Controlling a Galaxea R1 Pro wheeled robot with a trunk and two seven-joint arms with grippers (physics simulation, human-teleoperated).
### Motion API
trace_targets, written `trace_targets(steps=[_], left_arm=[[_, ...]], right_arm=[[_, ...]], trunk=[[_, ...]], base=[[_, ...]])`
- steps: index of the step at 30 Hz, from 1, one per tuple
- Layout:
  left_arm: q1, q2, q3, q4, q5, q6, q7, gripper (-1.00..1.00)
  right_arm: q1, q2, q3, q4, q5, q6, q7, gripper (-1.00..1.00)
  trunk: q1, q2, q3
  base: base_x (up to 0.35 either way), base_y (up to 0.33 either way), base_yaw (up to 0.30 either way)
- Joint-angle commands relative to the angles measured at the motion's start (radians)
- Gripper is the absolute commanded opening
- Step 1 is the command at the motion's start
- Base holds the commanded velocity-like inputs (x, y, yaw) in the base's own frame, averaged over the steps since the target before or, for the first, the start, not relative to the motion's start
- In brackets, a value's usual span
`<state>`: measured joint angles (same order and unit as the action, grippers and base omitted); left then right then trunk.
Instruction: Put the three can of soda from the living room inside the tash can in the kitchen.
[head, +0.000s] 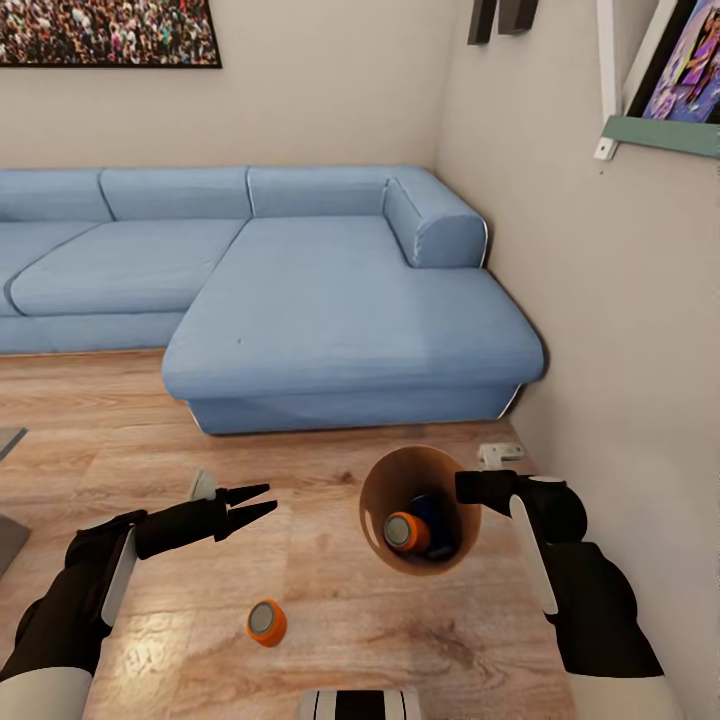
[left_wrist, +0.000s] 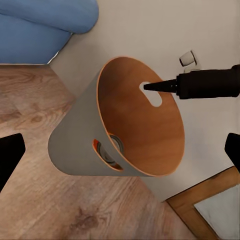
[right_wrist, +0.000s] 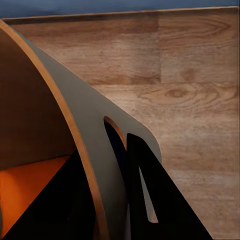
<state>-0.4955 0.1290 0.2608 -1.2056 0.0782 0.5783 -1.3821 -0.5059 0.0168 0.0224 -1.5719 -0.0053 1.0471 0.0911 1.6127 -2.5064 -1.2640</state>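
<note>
My right gripper (head: 468, 487) is shut on the rim of the light-brown trash can (head: 420, 470), holding it above the floor with its mouth tipped toward me. One orange can of soda (head: 405, 532) lies inside it, beside a dark blue shape I cannot identify. A second orange can (head: 267, 622) stands on the wood floor in front of me. My left gripper (head: 252, 503) hangs open and empty to the left of the bin. In the left wrist view the bin (left_wrist: 135, 130) shows the can (left_wrist: 105, 150) at its bottom. In the right wrist view the bin wall (right_wrist: 85, 125) sits between my fingers (right_wrist: 160, 200).
The blue sectional sofa (head: 340, 320) stands just beyond the bin. A wall (head: 620, 330) with a socket (head: 497, 453) runs close on the right. A grey table corner (head: 8, 540) shows at the left edge. Wood floor (head: 120, 420) stretches to the left.
</note>
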Motion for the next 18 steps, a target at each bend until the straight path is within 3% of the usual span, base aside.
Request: trace_targets(steps=[1,18], left_arm=[[0.000,0.000,0.000,0.000,0.000,0.000,0.000,1.00],[0.000,0.000,0.000,0.003,0.002,-0.020,-0.003,1.00]], right_arm=[[0.000,0.000,0.000,0.000,-0.016,0.000,0.001,-1.00],[0.000,0.000,0.001,0.000,-0.014,0.000,-0.001,-1.00]], trunk=[[0.000,0.000,-0.002],[0.000,0.000,-0.028]], base=[[0.000,0.000,-0.112],[0.000,0.000,-0.122]])
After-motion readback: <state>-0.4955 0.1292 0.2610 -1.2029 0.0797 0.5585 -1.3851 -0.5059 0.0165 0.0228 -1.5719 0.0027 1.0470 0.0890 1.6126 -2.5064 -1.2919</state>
